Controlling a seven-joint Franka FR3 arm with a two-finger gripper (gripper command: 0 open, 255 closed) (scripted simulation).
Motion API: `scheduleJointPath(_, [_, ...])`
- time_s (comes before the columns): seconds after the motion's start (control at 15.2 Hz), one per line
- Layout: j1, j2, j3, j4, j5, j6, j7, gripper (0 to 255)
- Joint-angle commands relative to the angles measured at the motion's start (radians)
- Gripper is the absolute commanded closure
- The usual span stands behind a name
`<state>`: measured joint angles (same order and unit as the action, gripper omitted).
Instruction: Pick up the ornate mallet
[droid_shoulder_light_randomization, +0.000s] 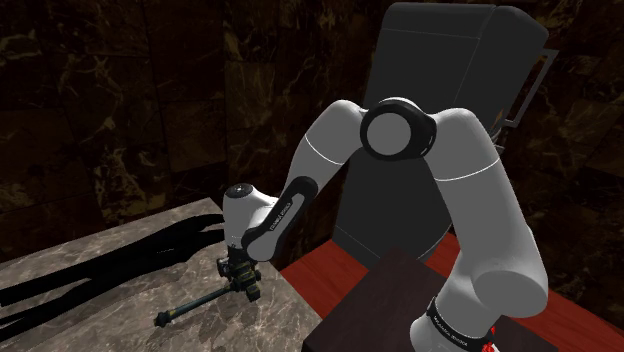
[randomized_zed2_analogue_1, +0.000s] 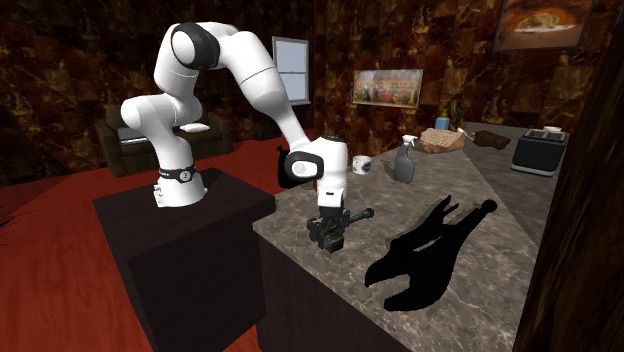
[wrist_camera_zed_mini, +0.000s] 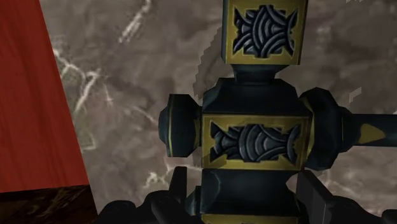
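The ornate mallet (wrist_camera_zed_mini: 254, 137) is dark blue-black with gold-framed carved panels. It lies on the marble counter (droid_shoulder_light_randomization: 100, 260) near the edge. Its head (droid_shoulder_light_randomization: 243, 280) sits under my hand and its handle (droid_shoulder_light_randomization: 195, 303) runs toward the shoulder view's lower left. In the second exterior view the handle (randomized_zed2_analogue_1: 358, 214) points away to the right. My black gripper (wrist_camera_zed_mini: 248, 191) stands straight down over the head. Its fingers (wrist_camera_zed_mini: 181, 191) stand open on either side of the head's lower block, so it is not yet shut on the mallet's head. The gripper (droid_shoulder_light_randomization: 238, 272) (randomized_zed2_analogue_1: 328, 232) is low on the counter.
A black, shadow-like shape (randomized_zed2_analogue_1: 425, 250) lies on the counter just beyond the mallet. Farther back stand a spray bottle (randomized_zed2_analogue_1: 402, 162), a mug (randomized_zed2_analogue_1: 361, 164) and a toaster (randomized_zed2_analogue_1: 540, 152). The counter edge drops to red floor (wrist_camera_zed_mini: 38, 95) beside the gripper. A dark armchair (droid_shoulder_light_randomization: 440, 120) stands behind the arm.
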<state>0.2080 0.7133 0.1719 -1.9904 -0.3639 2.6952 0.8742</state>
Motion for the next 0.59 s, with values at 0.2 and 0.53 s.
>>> scheduleJointPath(0.2, [0.001, 0.001, 0.0, -0.001, 0.0, 0.0, 0.0, 255])
scheduleJointPath(0.53, [-0.01, -0.036, 0.013, -0.014, 0.01, -0.025, -0.009, 255])
